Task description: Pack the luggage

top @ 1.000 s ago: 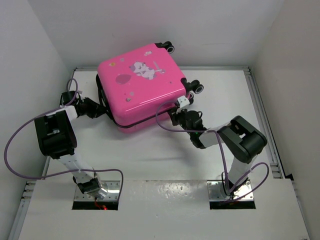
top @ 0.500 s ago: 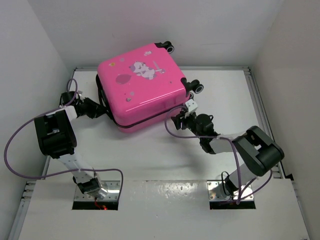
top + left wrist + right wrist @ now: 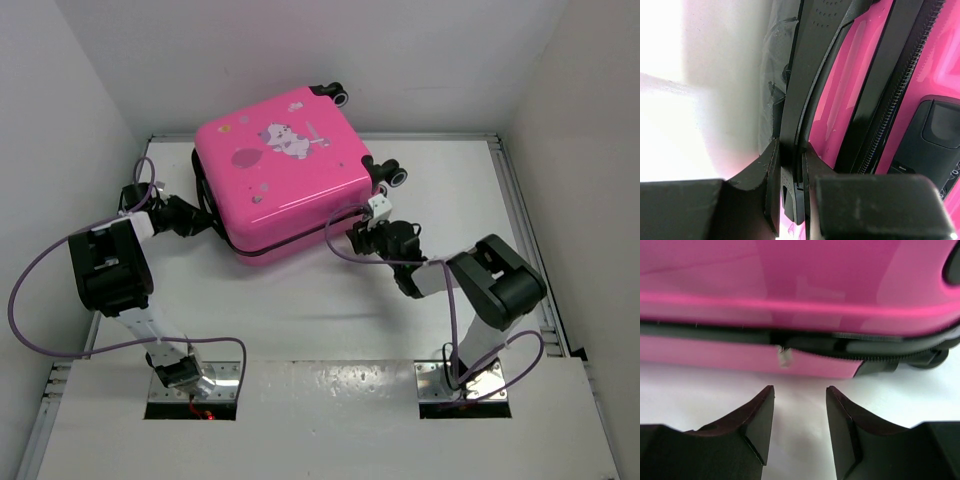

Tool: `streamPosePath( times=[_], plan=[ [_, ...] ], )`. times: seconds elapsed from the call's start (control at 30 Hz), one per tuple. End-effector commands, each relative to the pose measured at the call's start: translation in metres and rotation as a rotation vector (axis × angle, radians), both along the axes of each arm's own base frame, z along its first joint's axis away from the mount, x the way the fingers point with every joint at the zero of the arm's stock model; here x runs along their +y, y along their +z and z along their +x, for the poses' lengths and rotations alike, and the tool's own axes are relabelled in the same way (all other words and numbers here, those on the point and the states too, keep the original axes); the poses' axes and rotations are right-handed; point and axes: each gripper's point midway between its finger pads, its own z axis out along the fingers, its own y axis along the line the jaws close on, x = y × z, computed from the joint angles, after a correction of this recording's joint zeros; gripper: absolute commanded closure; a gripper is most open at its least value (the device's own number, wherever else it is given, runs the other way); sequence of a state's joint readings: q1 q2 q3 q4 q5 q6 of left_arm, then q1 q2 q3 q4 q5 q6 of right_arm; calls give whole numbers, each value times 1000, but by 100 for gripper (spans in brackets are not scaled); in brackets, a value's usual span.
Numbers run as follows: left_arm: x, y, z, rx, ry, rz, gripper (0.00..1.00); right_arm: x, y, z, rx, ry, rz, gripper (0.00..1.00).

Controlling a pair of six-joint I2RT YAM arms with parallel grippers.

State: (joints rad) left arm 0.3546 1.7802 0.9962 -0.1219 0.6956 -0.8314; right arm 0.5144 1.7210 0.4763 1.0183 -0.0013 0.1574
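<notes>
Lying flat on its side, lid closed, a pink luggage (image 3: 285, 170) sits at the far middle of a white desk (image 3: 300, 300), turned at an angle, its white cartoon print (image 3: 283, 140) facing up and two black wheels (image 3: 397, 176) showing on the far and right edges. At the case's left side, the left gripper (image 3: 789, 165) is clamped on a flat black band (image 3: 805, 90) that runs along the shell beside the zipper trim; the wrist view shows both fingers pressed against that band with no gap, though whether it is a handle or a strap cannot be told. On the opposite side, the right gripper (image 3: 800, 390) hovers low over the desk just in front of the near right wall of the case, its jaws apart and holding nothing. Its wrist camera looks straight at the black zipper (image 3: 875, 357) seam, where a small metal pull (image 3: 784, 356) hangs just above and slightly left of the space between the fingers, close to but apart from them. Purple cables loop from both arms.
</notes>
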Motion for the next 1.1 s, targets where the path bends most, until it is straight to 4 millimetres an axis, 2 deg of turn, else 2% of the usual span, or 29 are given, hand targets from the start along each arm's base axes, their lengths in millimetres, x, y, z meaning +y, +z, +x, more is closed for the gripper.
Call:
streamPosePath(
  times=[0.0, 0.17, 0.2, 0.23, 0.37, 0.4, 0.43, 0.53, 0.63, 0.7, 0.8, 0.93, 1.07],
  plan=[
    [-12, -58, -46, 280, 35, -50, 100, 13, 37, 23, -109, 2, 76, 54],
    [-13, -57, -46, 273, 24, -52, 100, 23, 45, 29, -125, 10, 108, 53],
    [-13, -57, -46, 273, 24, -52, 100, 16, 48, 35, -132, -13, 110, 53],
    [-13, -57, -46, 273, 24, -52, 100, 25, 48, 31, -132, 7, 112, 53],
    [-13, -60, -45, 273, 24, -52, 100, 31, 55, 32, -151, 19, 128, 54],
    [-13, -60, -45, 273, 24, -52, 100, 32, 52, 33, -142, 17, 125, 56],
    [-13, -60, -45, 273, 24, -52, 100, 33, 51, 32, -139, 20, 126, 65],
    [-13, -60, -45, 273, 24, -52, 100, 27, 47, 40, -138, -27, 112, 79],
    [-9, -60, -45, 273, 33, -54, 100, 28, 50, 46, -150, -44, 122, 87],
    [-10, -62, -48, 282, 33, -57, 100, 28, 51, 48, -158, -48, 124, 98],
    [-8, -61, -50, 281, 42, -58, 100, 28, 57, 47, -180, -43, 120, 100],
    [7, -56, -44, 256, 68, -49, 100, 22, 62, 38, -192, -40, 104, 100],
    [16, -56, -44, 258, 68, -39, 100, 6, 57, 29, -181, -84, 77, 100]
  ],
)
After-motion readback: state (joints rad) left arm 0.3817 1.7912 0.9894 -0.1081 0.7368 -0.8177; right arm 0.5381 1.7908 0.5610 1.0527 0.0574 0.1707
